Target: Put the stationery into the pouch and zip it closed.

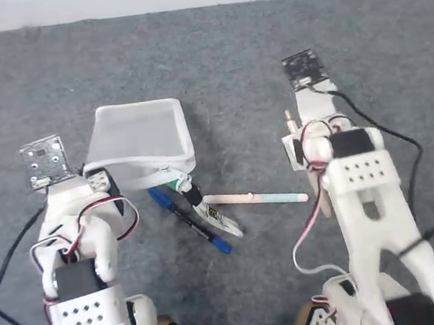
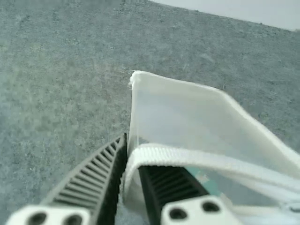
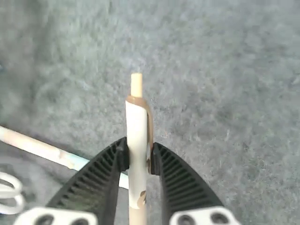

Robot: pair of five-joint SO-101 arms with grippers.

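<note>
pouch (image 1: 141,138) one, pens (image 1: 257,198) three, maybe four

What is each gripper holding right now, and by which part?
The left gripper pinches the pouch by its open zipper edge, near one end. The right gripper clamps a cream pen on the barrel beside its clip.

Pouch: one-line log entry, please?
left gripper: shut on translucent white pouch | right gripper: shut on cream pen | blue pen: on mat

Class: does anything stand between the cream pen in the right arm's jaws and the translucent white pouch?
Nothing upright. A pastel pen lies flat roughly between the cream pen and the translucent white pouch.
</note>
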